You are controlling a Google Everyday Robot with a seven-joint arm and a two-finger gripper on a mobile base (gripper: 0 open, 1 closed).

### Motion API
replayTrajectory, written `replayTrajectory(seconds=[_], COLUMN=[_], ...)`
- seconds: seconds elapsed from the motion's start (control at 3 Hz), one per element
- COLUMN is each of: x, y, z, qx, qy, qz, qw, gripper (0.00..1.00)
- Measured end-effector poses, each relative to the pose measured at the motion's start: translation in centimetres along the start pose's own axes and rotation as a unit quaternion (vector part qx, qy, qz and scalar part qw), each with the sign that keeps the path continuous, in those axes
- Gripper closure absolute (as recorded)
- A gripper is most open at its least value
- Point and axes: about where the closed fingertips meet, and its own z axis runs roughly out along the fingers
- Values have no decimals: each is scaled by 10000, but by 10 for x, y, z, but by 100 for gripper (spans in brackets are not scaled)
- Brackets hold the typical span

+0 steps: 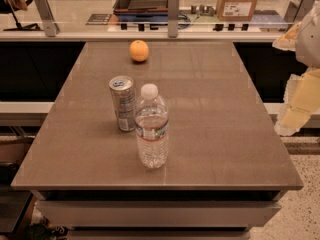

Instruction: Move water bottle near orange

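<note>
Clear ribbed water bottle [151, 129] stands in front of a silver can [123, 103], well apart from the round orange [139, 50]; the pale gripper [299, 101] hangs beside the grey table [215, 134], grasp impossible to tell.

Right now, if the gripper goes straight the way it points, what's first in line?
The gripper hangs beyond the right edge of the table, apparently pointing down. Straight on, it likely meets the floor first, missing the water bottle and orange; depth unclear.
</note>
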Motion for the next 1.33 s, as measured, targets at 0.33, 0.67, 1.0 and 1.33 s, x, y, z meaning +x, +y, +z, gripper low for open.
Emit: replayTrajectory(seconds=[0.33,0.67,1.0,1.33], x=[-5,-17,-34,-57], y=[2,2,2,11], z=[15,36,61,83], qx=[-71,-235,-543,-900], qy=[-382,-975,-1724,-2367], qz=[-13,-43,-129,-259], qw=[9992,9950,9834,9671], gripper=[0,0,0,0])
